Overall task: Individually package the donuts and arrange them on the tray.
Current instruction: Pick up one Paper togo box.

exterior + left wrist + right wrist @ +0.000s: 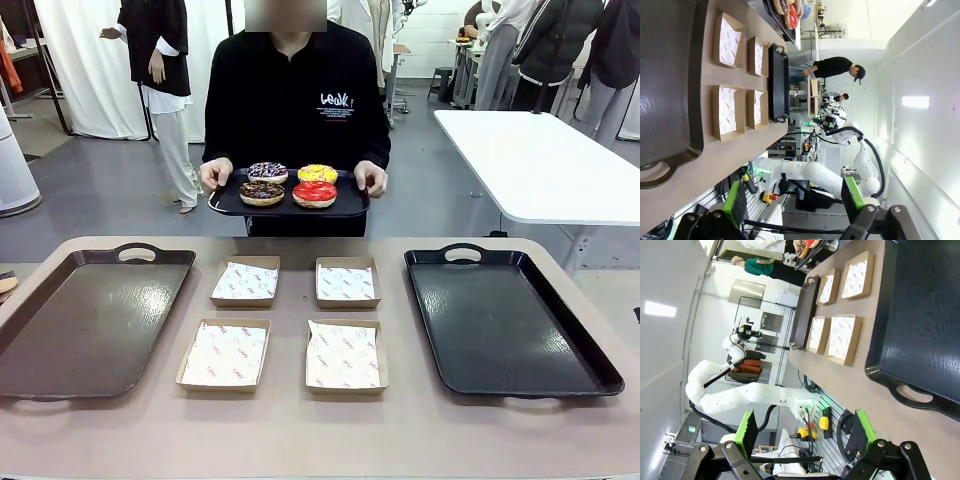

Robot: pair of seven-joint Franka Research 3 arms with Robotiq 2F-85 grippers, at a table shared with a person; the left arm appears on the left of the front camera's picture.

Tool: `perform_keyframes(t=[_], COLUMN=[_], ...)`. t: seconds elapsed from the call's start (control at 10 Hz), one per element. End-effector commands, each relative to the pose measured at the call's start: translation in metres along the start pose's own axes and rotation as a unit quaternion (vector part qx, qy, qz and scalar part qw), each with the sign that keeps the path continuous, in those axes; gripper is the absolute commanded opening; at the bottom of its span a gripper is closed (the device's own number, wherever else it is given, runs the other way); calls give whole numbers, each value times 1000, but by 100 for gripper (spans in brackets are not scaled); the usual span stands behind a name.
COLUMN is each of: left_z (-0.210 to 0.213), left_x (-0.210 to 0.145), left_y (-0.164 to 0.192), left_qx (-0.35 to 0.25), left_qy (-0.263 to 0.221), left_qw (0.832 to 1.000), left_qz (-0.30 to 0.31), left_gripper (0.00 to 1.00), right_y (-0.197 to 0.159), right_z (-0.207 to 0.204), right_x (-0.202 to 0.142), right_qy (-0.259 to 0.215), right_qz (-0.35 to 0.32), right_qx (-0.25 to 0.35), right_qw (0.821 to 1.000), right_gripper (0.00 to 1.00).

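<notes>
- Worktop [300, 430], tan, spans the front view; a person [295, 90] in black stands beyond its far edge.
- Brown tray [90, 320] lies along the worktop's left edge and black tray [505, 320] along its right edge.
- Serving tray [290, 209] is held off the worktop, past the far edge, with one of the person's hands at each end.
- Four paper-lined boxes sit two by two mid-worktop: far-left box [246, 281], far-right box [347, 282], near-left box [225, 354], near-right box [345, 355].
- Donuts rest on the serving tray: sprinkled dark donut [267, 172], yellow donut [318, 174], chocolate donut [262, 192], red donut [315, 194].
- Left gripper [795, 200] hangs back from the near edge, jaws wide, holding nothing.
- Right gripper [805, 430] does likewise.
</notes>
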State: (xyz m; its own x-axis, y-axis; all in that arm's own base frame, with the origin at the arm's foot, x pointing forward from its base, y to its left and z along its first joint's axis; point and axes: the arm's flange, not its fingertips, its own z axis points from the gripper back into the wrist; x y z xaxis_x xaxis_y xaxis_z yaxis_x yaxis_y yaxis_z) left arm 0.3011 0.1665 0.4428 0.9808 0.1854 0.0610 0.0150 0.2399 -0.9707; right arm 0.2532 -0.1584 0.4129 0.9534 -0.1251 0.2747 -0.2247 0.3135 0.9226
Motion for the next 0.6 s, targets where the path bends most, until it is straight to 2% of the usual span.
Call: perform_keyframes(t=[0.0, 0.1, 0.2, 0.5], left_z=[0, -15, -35, -117], left_x=[0, -7, -5, 16], left_y=[0, -25, -52, -137], left_qx=[0, 45, 105, 234], left_qy=[0, 28, 33, 78], left_qw=[1000, 998, 994, 967], left_qz=[0, -18, -27, -58], left_gripper=[100, 100, 100, 100], right_y=[0, 0, 0, 0], right_z=[0, 0, 0, 0], right_x=[0, 0, 0, 0], right_qy=[-3, -3, -3, -3], right_qz=[5, 5, 5, 5], right_qx=[8, 8, 8, 8], right_qw=[1000, 1000, 1000, 1000], right_gripper=[100, 100, 100, 100])
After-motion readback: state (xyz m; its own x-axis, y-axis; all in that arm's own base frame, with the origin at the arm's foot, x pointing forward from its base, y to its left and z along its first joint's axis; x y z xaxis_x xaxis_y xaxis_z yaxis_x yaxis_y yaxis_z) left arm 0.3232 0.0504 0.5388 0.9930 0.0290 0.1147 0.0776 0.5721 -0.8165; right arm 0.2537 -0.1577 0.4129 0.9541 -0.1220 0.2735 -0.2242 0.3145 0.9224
